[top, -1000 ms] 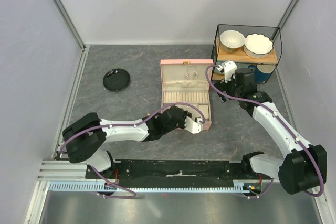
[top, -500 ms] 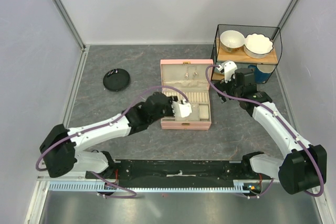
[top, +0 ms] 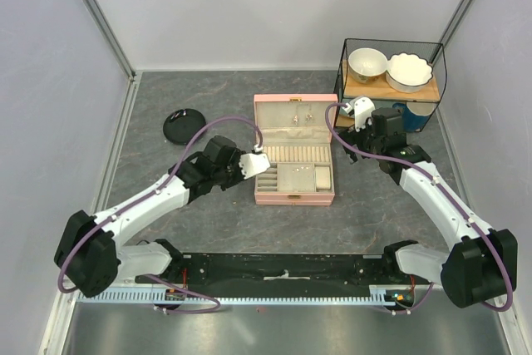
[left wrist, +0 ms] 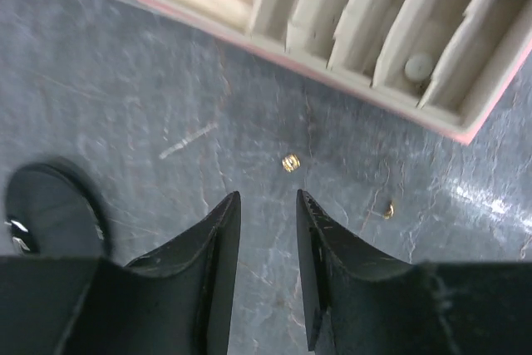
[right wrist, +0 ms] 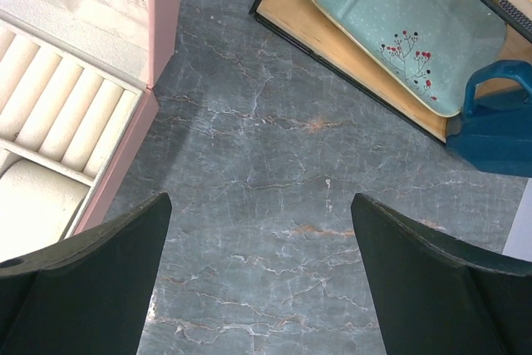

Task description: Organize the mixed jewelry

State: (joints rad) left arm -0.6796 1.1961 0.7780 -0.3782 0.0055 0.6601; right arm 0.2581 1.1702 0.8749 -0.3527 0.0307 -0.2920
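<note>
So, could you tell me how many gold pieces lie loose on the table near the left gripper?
2. One gold piece lies ahead of the left gripper, the second gold piece farther right, both outside the pink box. Others may be hidden.

The white-and-black left gripper [top: 253, 162] has swung off the pink rectangular box [top: 294, 197] toward the tabletop's [top: 208, 214] left edge, apparently clear of the box.

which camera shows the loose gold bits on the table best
The left wrist view: two gold pieces lie sharp on the grey table just ahead of the left gripper, beside the pink box. The top external view shows them too small to make out; the right wrist view misses them.
</note>
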